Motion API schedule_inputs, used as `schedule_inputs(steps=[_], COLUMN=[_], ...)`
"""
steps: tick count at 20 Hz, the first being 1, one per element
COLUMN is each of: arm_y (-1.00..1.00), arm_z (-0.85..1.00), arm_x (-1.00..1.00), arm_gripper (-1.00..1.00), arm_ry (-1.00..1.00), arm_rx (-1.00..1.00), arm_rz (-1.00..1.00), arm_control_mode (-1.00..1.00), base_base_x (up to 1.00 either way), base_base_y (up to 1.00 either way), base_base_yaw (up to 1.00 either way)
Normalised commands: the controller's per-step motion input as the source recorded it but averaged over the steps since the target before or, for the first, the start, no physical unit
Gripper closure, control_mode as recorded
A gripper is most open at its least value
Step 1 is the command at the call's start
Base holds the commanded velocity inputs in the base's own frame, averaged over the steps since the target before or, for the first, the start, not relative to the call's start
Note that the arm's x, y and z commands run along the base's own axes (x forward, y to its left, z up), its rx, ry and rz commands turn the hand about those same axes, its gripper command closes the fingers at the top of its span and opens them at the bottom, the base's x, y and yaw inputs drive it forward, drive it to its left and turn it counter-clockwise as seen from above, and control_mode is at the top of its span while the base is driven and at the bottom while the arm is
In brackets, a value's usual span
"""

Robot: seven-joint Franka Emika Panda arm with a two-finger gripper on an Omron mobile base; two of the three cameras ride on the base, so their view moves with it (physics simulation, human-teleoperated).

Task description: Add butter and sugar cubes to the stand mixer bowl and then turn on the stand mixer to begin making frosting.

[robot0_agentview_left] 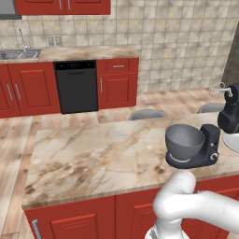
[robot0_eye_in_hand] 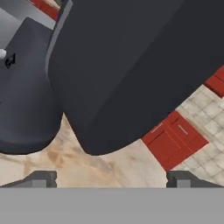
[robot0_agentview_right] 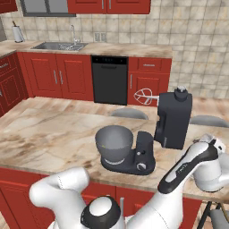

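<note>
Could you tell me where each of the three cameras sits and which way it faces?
Left base view: behind-left, facing the island counter; white arm lower right.
Right base view: behind-right, facing the stand mixer; arm lower left.
Hand view: on the hand, close to the mixer's tilted head; open gripper.
Both base views share the stand mixer bowl.

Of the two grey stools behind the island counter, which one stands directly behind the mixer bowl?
The left stool, its seat showing just beyond the stand mixer bowl; the right stool sits further right, past the tilted mixer head.

Base views flanking stand mixer (robot0_agentview_right: 154,134); hand view close-up.
</note>
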Motion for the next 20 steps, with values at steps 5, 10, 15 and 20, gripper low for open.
schedule_inputs(steps=[5,10,15,20], arm_y=[-0.13,-0.11,-0.01,0.01], arm_z=[0.00,0.02,0.24,0.49], arm_x=[0.47,0.32,0.01,-0.14], arm_gripper=[-1.00,-1.00,-1.00,-1.00], arm_ry=[0.00,0.00,-0.04,-0.04], arm_rx=[0.03,0.02,0.00,0.00], arm_rz=[0.14,0.16,0.12,0.05], arm_control_mode=[-1.00,-1.00,-1.00,-1.00], base_base_x=[0.00,0.00,0.00,0.00], base_base_y=[0.00,0.00,0.00,0.00], base_base_yaw=[0.00,0.00,0.00,0.00])
